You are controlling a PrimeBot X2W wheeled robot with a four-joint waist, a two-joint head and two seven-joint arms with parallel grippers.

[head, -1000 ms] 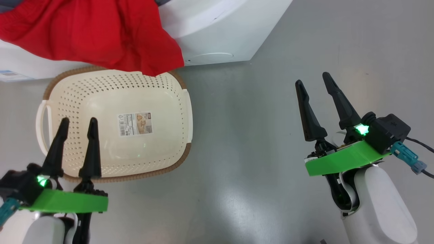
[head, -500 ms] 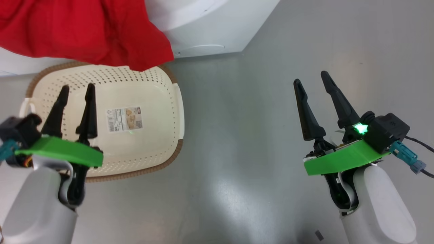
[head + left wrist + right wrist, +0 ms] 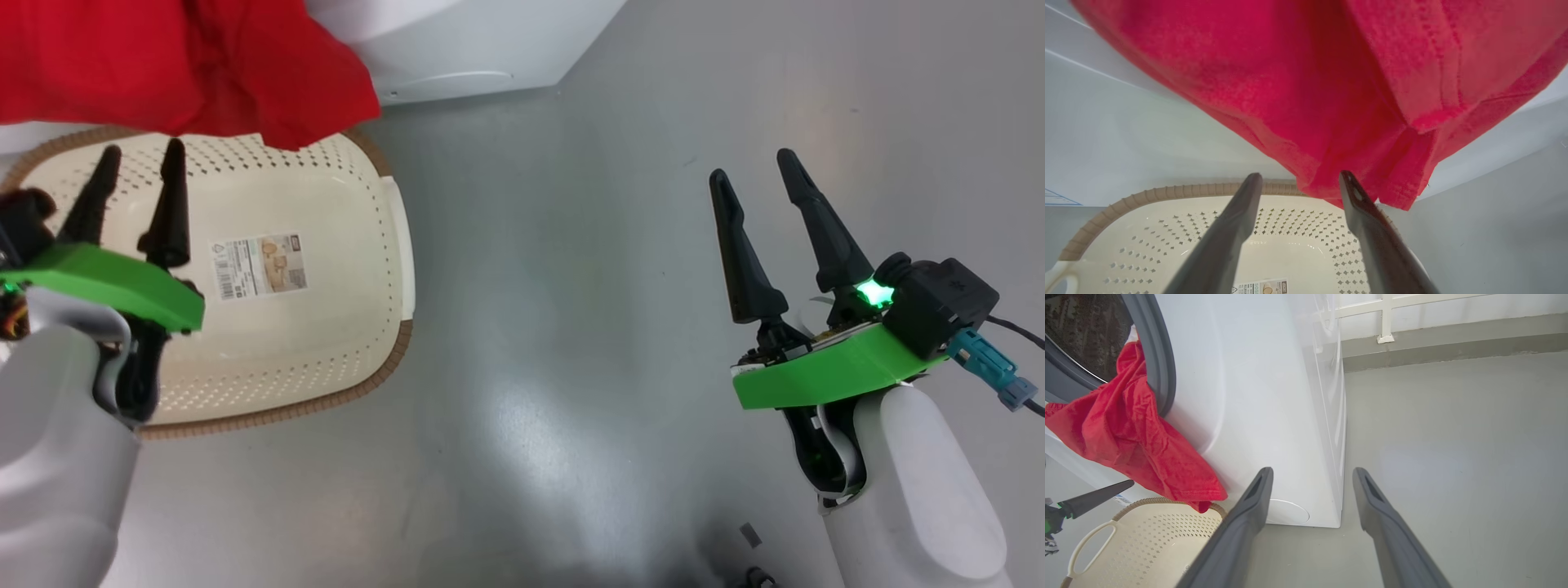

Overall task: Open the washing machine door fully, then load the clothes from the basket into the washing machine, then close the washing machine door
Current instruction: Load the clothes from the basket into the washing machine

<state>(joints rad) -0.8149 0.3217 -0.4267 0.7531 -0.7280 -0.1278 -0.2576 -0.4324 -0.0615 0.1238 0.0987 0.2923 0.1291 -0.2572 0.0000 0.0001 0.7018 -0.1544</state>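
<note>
Red clothes (image 3: pixel 180 65) hang out of the washing machine (image 3: pixel 457 41) mouth, draped over its grey rubber ring (image 3: pixel 1159 355) and down the white front to the basket's far rim. The cream basket (image 3: pixel 326 212) stands on the floor below, showing its bare floor and label sticker. My left gripper (image 3: pixel 139 155) is open above the basket's far left part, fingertips just under the hanging clothes (image 3: pixel 1310 81). My right gripper (image 3: pixel 752 166) hovers open over bare floor to the right, holding nothing. The washing machine door is out of view.
Grey floor (image 3: pixel 571 327) spreads between and right of the arms. The machine's right corner and low round flap (image 3: pixel 1288 512) face my right gripper. A wall base with a white rail (image 3: pixel 1384 318) runs behind the machine.
The head camera has shifted, sliding the picture leftward. My left gripper has come down and gone forward over the basket toward the hanging red clothes. The right gripper has stayed put.
</note>
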